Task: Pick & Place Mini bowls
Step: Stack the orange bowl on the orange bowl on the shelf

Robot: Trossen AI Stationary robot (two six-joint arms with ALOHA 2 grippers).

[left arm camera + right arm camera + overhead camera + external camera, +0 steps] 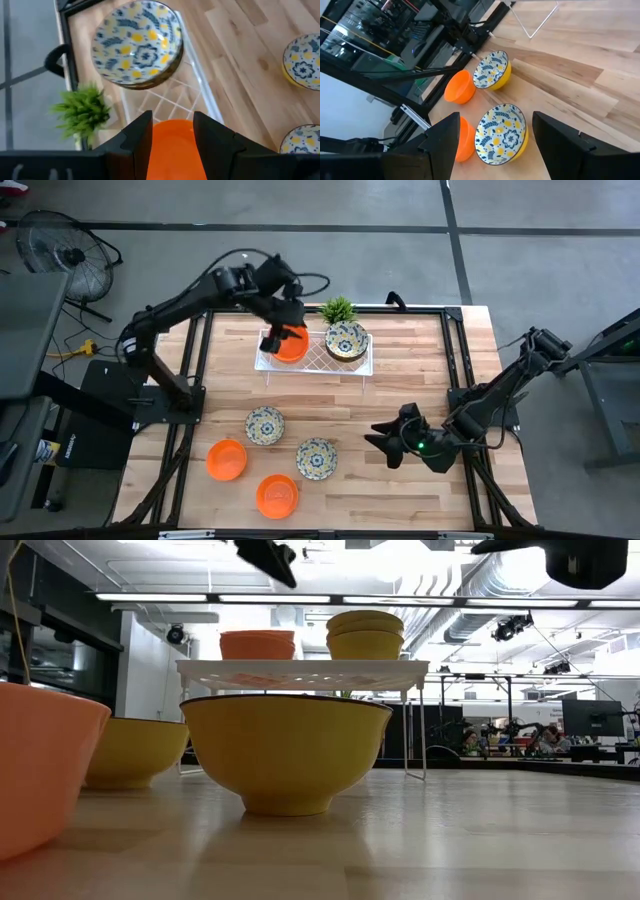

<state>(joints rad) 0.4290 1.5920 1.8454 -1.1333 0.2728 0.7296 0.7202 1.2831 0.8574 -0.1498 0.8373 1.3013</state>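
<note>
A white lattice tray stands on legs at the table's far middle. On it sit an orange mini bowl stack and a stack of floral mini bowls. My left gripper hangs open just above the orange stack, clear of it in the low view. Two floral bowls and two orange bowls rest on the table's near left part. My right gripper stands open, to the right of them, pointing at the floral bowl.
A small green potted plant stands just behind the tray, behind the floral stack. Black frame rails run along the table's edges. Bare wood lies between the tray and the near bowls.
</note>
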